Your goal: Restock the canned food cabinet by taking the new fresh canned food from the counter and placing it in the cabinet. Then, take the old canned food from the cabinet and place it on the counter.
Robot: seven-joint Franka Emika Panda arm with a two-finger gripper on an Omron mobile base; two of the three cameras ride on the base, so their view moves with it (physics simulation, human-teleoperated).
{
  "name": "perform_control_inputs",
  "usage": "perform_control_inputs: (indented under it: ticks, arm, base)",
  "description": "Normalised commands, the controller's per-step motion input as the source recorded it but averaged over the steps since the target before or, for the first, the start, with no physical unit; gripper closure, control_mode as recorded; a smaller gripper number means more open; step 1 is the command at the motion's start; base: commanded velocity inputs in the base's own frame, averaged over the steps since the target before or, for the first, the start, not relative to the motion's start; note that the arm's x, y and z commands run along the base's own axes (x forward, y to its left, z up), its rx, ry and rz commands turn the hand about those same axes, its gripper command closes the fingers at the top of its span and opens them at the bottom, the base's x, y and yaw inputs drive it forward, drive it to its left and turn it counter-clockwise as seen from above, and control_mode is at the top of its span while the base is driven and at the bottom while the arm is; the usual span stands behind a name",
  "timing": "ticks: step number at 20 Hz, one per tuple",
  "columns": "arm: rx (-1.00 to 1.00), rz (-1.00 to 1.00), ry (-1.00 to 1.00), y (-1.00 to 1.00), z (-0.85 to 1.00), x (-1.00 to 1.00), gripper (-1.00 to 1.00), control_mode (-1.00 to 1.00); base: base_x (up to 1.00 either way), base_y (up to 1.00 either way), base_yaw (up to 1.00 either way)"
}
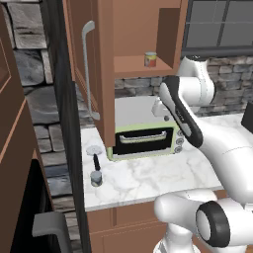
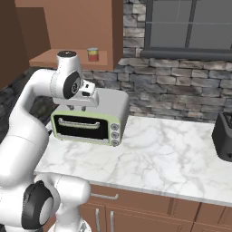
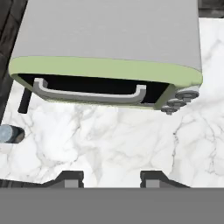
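Canned food restock: open cabinet (image 1: 129,29), our arm above the counter (image 2: 163,149).
We see a green toaster oven (image 2: 90,118) on the marble; the old red-and-yellow tin (image 1: 150,59) on the cabinet shelf; the teal-grey tin (image 1: 96,178) near the counter's front edge; our gripper (image 3: 109,178) hovers empty, fingers (image 3: 70,178) widely parted.

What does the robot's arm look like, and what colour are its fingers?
The arm is smooth, glossy white, built of rounded tube-like segments with dark black rings at the joints. Its gripper ends in two small dark grey, blocky fingertips. No cables show.
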Motion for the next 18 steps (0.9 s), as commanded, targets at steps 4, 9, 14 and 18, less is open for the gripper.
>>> perform_control_inputs:
  ticks: [4,9,14,18]
  arm:
    - [0.00,0.00,0.00,0.02,-0.13,-0.19,-1.00,-1.00]
    - [0.00,0.06,0.00,0.16,-0.56,-0.47,-1.00,-1.00]
    - [0.00,0.14,-0.05,0.22,-0.76,-0.47,-1.00,-1.00]
    - [0.02,0.18,-0.10,0.39,-0.78,-0.31,-1.00,-1.00]
  base:
    - [0.00,0.00,0.00]
    - [0.00,0.00,0.00]
    - [0.00,0.00,0.00]
    - [0.00,0.00,0.00]
